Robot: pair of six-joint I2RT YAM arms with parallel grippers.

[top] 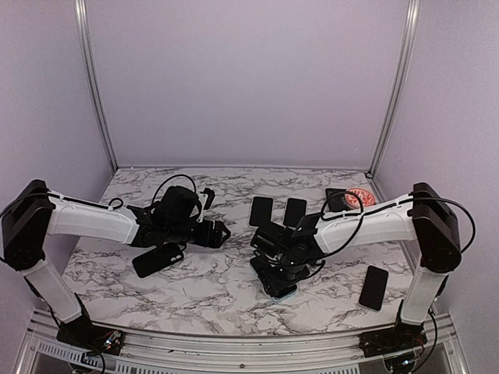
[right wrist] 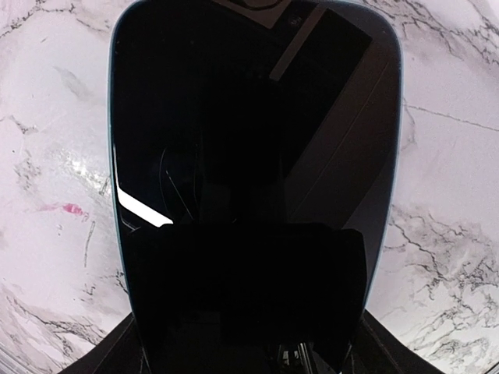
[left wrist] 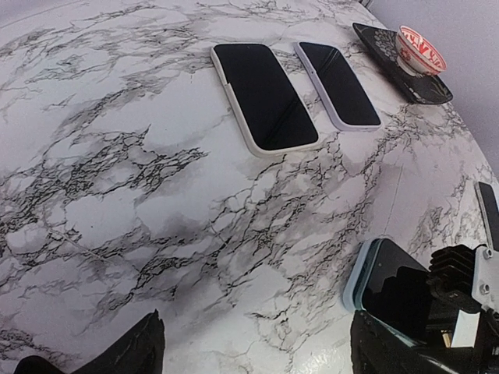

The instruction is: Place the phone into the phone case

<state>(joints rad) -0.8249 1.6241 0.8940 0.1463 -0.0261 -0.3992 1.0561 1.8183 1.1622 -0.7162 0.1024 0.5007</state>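
A black-screened phone (right wrist: 249, 117) lies face up on the white marble-patterned table (left wrist: 117, 195), with a light blue phone case (left wrist: 355, 282) showing as a thin rim around its edges. The phone sits inside that rim. Whether it is pressed fully home cannot be told.

The right gripper (top: 277, 274) hangs directly over this blue-cased phone. Its jaws are spread wide, and one dark finger (right wrist: 109, 360) stands at each long side of the phone's near end, right against the blue rim. Whether the fingers actually squeeze the phone or only flank it cannot be told.

To the left of the blue-cased phone, and apart from it, is the left gripper (left wrist: 257, 354). Its jaws are spread wide, its black fingertips (left wrist: 136, 351) are over bare marble, and it holds nothing.

Farther left of the blue-cased phone, an empty black phone (top: 158, 259) case lies flat under the left arm.

Beyond the blue-cased phone, toward the back wall, two more dark-screened phones lie side by side. One is in a white case (left wrist: 265, 97) and the other in a pale lavender case (left wrist: 337, 83). They are close together but not touching.

Beyond the blue-cased phone and to its right, near the back corner, lies a black patterned tray. A round red-and-white bowl (left wrist: 419, 53) stands on it.

To the right of the blue-cased phone, near the right arm's base, another dark phone (top: 373, 287) lies flat.
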